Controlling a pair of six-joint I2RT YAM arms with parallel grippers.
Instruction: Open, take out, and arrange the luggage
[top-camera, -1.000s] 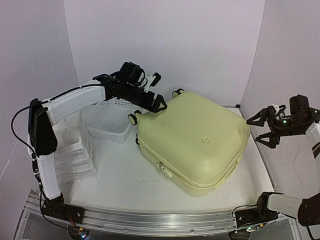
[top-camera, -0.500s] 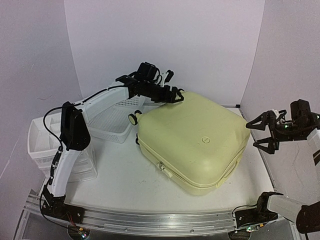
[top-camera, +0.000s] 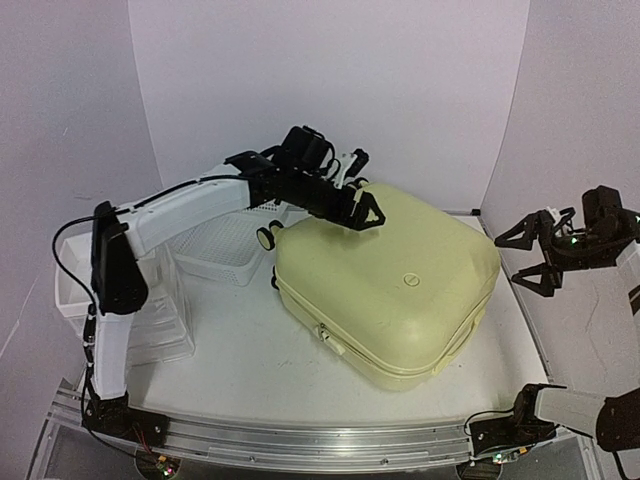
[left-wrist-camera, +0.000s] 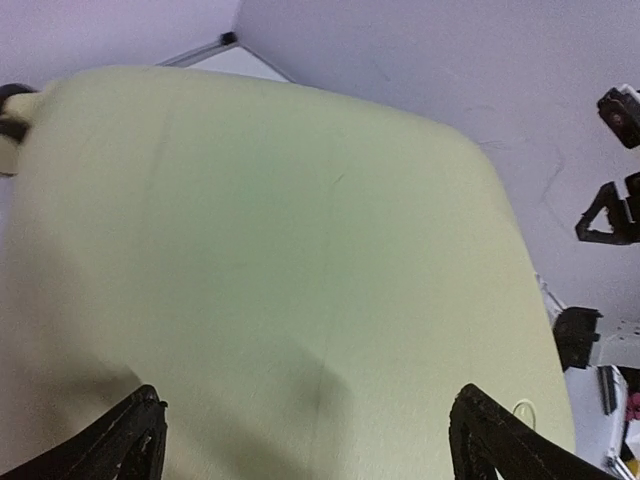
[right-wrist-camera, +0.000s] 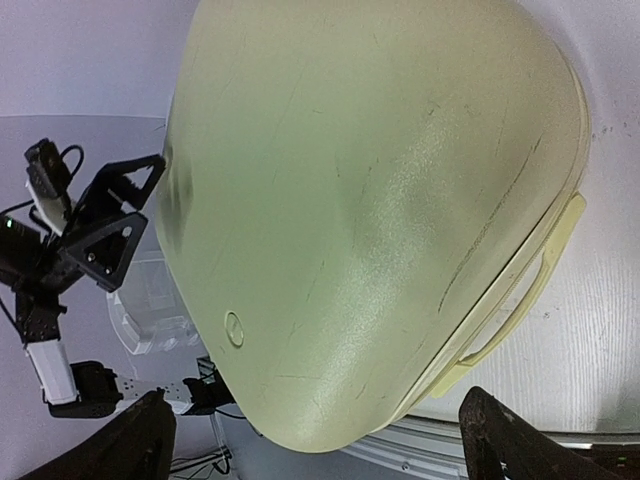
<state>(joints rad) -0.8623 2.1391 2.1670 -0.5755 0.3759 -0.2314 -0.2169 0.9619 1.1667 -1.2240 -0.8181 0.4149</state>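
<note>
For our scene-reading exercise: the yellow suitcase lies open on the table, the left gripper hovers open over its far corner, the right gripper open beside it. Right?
No: the luggage is shut, its shells closed together, as the top external view shows. The left gripper over its far corner and the right gripper beside it are indeed open.

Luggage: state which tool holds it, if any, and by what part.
Neither. The left tool hangs open over the luggage; the right tool is open, off to its side.
</note>
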